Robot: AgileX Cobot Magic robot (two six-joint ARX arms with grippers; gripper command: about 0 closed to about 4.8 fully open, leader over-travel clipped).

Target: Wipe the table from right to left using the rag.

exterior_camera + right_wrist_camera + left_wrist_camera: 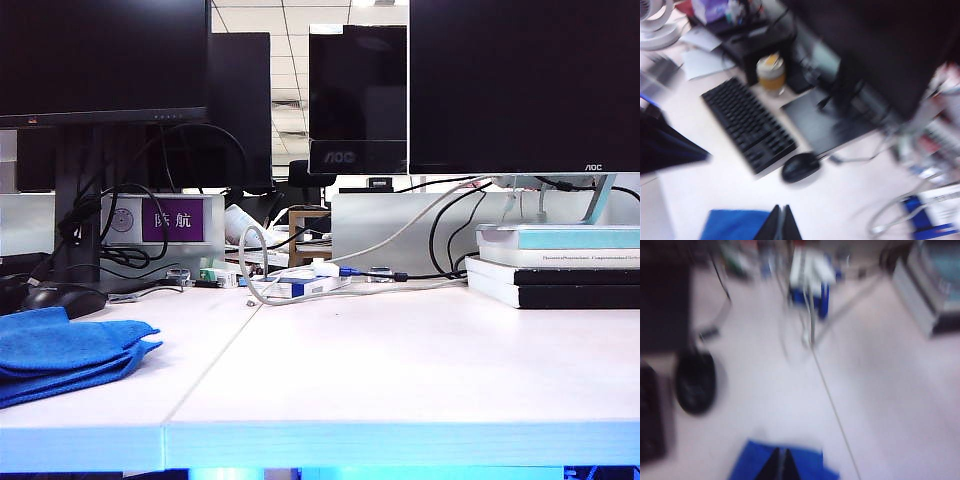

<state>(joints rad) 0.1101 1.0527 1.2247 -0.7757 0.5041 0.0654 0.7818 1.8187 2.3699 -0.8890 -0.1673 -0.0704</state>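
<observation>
**Blue rag at the far-left end of the desk, both grippers clear of it**

Royal-blue rag (65, 352) lies bunched and folded at the left near corner of the table (400, 370), its edge running out of the exterior view. No part of it is under a gripper.

Table top to the right of the rag, across the seam (215, 365) and as far as the stack of books (560, 265) at the far right, shows bare and pale. No streak or wet mark can be made out, so whether the surface is clean cannot be read from these views.

Left gripper (780, 463): fingers pressed together, nothing between them, hanging above the rag with a gap. Right gripper (780, 222): also closed on nothing, above the table just beside the rag's edge, with the black mouse (800, 167) and keyboard (747, 125) beyond. Both wrist views are motion-blurred. Neither arm appears in the exterior view.

Judgement: the rag's resting place at the left end fits a right-to-left pass already run to its finish, with the cloth let go. Little appears to be left beyond clearing the arms. If another pass were wanted, the rag would need carrying to the right end first.
</observation>
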